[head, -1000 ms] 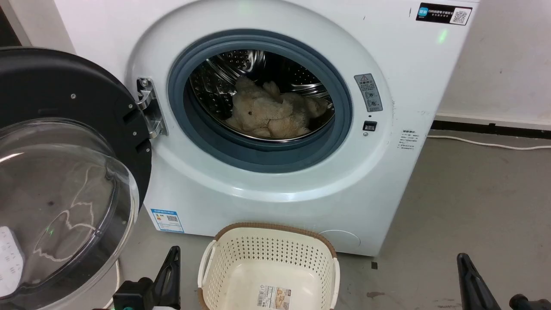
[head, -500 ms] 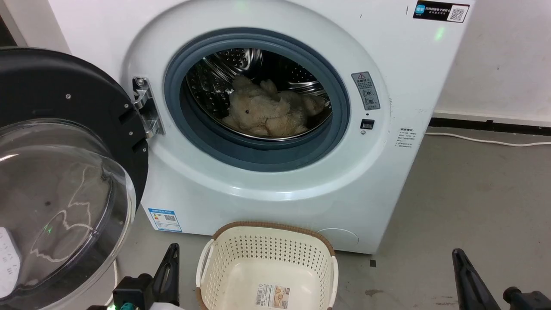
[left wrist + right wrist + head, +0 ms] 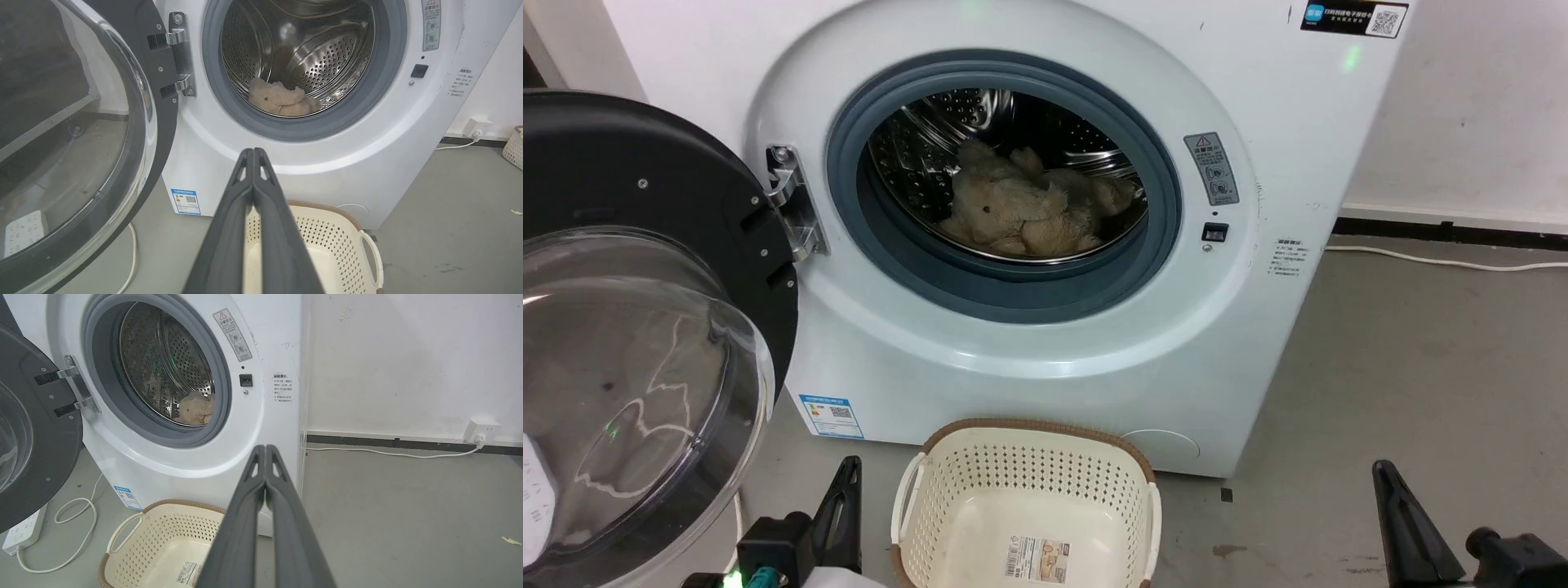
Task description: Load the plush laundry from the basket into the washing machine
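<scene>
The beige teddy bear (image 3: 1021,208) lies on the bottom of the steel drum of the white washing machine (image 3: 1045,351); the bear (image 3: 282,100) (image 3: 196,410) shows through the open port in both wrist views. The cream basket (image 3: 931,523) stands on the floor in front of the washer, holding nothing but its bottom label. My left gripper (image 3: 848,478) is shut and low, left of the basket; its fingers (image 3: 253,153) meet at the tips. My right gripper (image 3: 1382,478) is shut, low at the right, fingers (image 3: 265,449) pressed together. Neither holds anything.
The black-rimmed clear door (image 3: 645,343) stands swung wide open at the left. A white power strip (image 3: 24,531) and looped cable lie on the floor below it. A white cable (image 3: 1445,263) runs along the right wall. Bare grey floor (image 3: 1421,384) spreads to the right.
The head camera has shifted: washer and basket sit slightly further left and up in the picture. Both grippers stay shut; the bear stays in the drum.
</scene>
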Robot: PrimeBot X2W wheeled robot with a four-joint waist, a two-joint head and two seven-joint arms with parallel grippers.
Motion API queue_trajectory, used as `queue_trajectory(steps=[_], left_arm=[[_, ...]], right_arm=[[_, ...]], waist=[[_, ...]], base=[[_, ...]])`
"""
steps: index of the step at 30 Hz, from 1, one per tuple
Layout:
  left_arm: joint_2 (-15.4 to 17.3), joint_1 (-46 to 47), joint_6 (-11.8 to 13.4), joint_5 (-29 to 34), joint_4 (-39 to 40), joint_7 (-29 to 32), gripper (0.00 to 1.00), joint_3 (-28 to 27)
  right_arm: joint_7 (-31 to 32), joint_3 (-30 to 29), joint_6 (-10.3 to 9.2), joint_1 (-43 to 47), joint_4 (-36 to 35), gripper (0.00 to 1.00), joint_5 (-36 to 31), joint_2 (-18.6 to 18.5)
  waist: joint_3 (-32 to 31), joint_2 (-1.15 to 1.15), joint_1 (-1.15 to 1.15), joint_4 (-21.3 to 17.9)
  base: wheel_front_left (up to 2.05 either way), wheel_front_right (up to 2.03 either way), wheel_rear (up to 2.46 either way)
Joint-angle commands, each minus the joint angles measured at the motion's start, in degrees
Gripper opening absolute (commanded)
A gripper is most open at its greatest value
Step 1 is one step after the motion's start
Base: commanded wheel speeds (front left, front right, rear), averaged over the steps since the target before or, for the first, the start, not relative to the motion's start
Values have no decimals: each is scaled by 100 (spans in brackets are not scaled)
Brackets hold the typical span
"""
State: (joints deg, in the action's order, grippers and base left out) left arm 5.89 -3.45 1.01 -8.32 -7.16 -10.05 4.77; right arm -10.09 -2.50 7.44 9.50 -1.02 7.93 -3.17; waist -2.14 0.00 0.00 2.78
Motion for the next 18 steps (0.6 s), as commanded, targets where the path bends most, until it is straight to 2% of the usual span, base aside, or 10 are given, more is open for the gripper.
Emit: queue_trajectory(steps=[1,18], left_arm=[[-34,92,-11,67,54,34,0,-30],[-89,144,-29,223,190,233,0,-122]], right_arm=[[33,17,2,-124,12,0,-60,10],[233,65,2,-293,30,0,-210,14]], waist=[[5,0,0,-6],[47,0,0,-61]], base=[[0,0,0],[0,0,0]])
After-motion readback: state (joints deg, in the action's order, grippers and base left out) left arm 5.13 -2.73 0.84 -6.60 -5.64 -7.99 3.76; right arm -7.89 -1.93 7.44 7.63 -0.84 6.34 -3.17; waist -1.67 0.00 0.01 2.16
